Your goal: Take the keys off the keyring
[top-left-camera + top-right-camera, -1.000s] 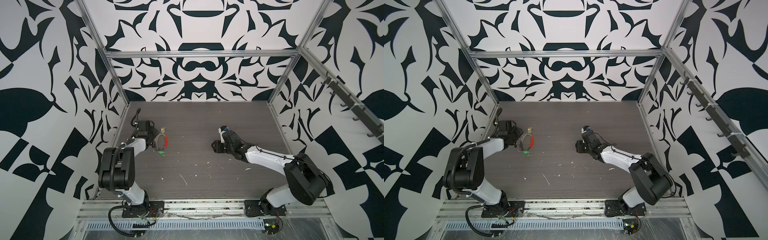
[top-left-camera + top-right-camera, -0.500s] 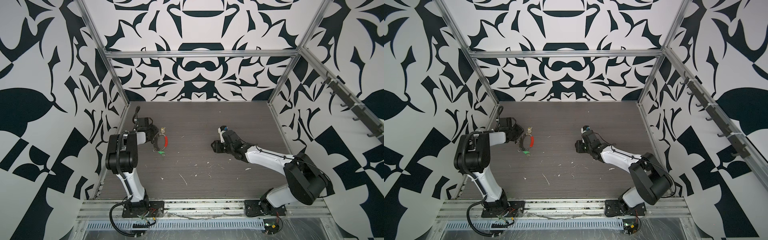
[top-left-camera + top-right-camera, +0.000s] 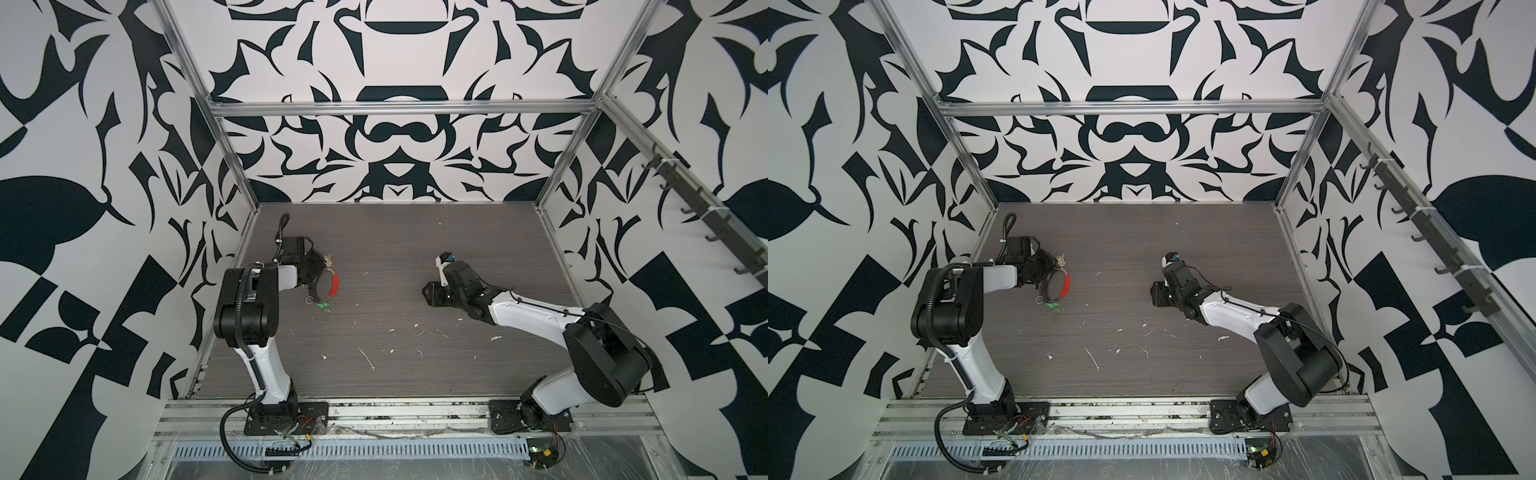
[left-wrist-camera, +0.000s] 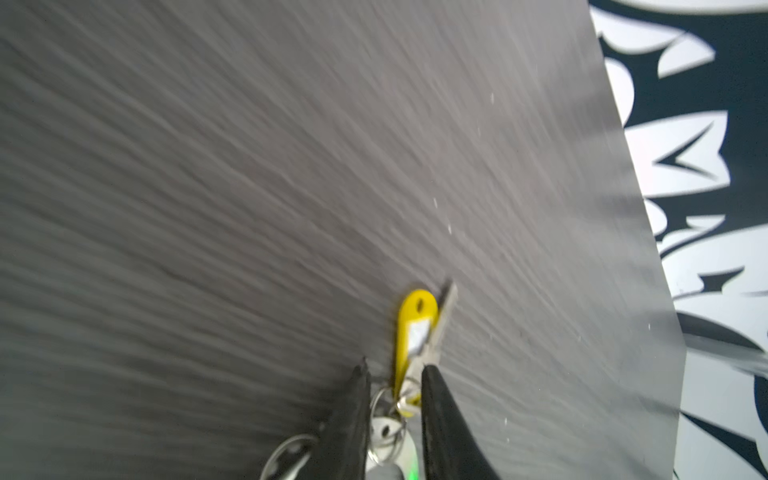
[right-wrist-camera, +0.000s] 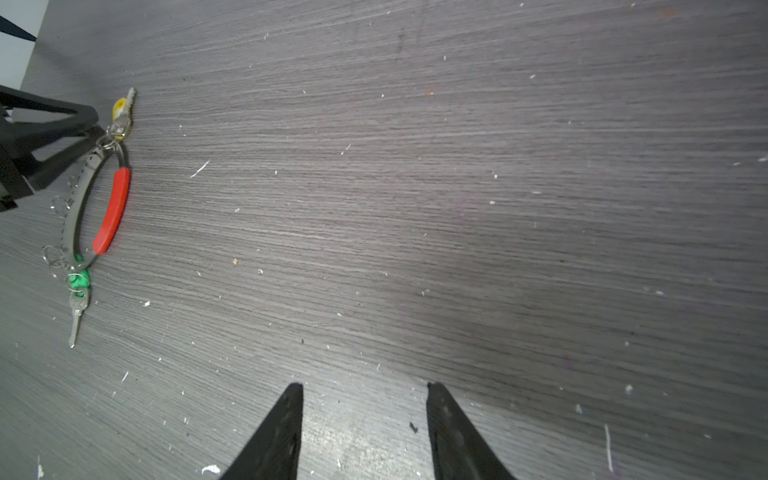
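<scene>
Red sleeve (image 5: 112,208) covers one side of the grey keyring (image 5: 77,203). The keyring lies flat on the dark wood bench (image 3: 415,249), on the left side in both top views. A green tag (image 5: 79,280) with a silver key (image 5: 76,316) hangs off the end of the loop nearer the front edge. A yellow tag (image 4: 415,328) with a second key (image 4: 442,324) sits at the far end. The left gripper (image 4: 395,363) is down at that far end. Its two fingers are close together, with the small rings and the end of the yellow tag between them. One finger touches the second key, but I cannot tell if it is squeezing. The right gripper (image 5: 365,386) is well apart from the keyring. Its fingers are wide apart over the bench and hold nothing. Little white scraps (image 3: 368,359) lie about
</scene>
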`<state>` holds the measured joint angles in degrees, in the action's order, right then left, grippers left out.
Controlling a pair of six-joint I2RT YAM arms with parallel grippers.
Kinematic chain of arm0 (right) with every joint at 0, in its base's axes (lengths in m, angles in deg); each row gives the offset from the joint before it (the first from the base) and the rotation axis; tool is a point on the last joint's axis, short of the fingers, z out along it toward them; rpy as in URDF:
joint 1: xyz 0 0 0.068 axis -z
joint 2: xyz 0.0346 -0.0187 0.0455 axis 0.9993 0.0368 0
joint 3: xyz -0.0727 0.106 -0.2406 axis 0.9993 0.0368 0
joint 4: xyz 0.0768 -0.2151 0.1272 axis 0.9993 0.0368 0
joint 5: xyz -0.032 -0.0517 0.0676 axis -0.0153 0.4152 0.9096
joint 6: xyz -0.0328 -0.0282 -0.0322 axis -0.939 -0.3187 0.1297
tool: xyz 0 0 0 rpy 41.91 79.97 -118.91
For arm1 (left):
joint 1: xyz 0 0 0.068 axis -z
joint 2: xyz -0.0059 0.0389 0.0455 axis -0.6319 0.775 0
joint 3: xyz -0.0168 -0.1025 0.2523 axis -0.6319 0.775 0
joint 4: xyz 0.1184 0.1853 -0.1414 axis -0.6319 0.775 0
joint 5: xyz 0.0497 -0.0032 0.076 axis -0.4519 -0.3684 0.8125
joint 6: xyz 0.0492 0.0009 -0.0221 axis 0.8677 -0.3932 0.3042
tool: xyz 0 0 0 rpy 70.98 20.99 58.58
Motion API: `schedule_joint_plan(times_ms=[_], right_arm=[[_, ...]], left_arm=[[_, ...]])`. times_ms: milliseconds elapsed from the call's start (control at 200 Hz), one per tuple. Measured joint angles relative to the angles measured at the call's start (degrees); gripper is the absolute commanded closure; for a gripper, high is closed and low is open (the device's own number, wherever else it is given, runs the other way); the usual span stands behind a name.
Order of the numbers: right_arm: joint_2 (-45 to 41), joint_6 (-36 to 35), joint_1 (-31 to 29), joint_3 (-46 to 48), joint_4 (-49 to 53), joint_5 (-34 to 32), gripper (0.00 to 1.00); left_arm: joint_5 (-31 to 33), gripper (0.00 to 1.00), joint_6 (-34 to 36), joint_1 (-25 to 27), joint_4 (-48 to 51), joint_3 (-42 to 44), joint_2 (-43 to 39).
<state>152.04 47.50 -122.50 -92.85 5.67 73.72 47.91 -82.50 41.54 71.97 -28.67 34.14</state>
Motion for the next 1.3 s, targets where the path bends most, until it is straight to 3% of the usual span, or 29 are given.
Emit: schedule_joint_plan(times_ms=[285, 595, 760, 865, 960, 1045, 1105, 1165, 1300], right_arm=[[0.0, -0.04, 0.0, 0.0, 0.0, -0.02, 0.49], [-0.02, -0.15, 0.0, 0.0, 0.0, 0.0, 0.49], [-0.07, -0.15, 0.0, 0.0, 0.0, -0.02, 0.48], [-1.05, -0.13, 0.0, 0.76, -0.5, -0.63, 0.41], [-3.23, 0.09, 0.0, 3.52, -3.67, -1.77, 0.39], [-4.63, -0.63, 0.02, 5.64, -5.64, -1.6, 0.39], [-4.48, -1.44, 0.02, 5.55, -5.57, -0.9, 0.4], [-4.22, -2.05, 0.02, 5.29, -5.68, -0.26, 0.4], [-3.08, -2.4, 0.02, 5.25, -5.99, -0.15, 0.41]], left_arm=[[-4.59, 0.73, -2.27, 6.27, -3.04, 5.92, -3.52], [-7.87, 0.7, -3.63, 18.36, -3.19, 6.6, -9.4], [-6.64, 0.59, -2.67, 18.88, -0.07, 8.35, -17.64], [-2.25, 0.49, 0.35, 19.63, 3.52, 8.37, -23.5], [2.14, 0.35, 2.78, 21.49, 5.64, 8.37, -27.63], [4.72, 0.29, 4.39, 22.56, 6.97, 8.31, -29.22], [5.73, 0.3, 4.28, 22.77, 9.16, 7.74, -28.81], [5.84, 0.39, 4.37, 22.71, 12.5, 6.1, -27.06], [2.62, 0.46, 3.76, 22.69, 14.6, 3.98, -21.07]])
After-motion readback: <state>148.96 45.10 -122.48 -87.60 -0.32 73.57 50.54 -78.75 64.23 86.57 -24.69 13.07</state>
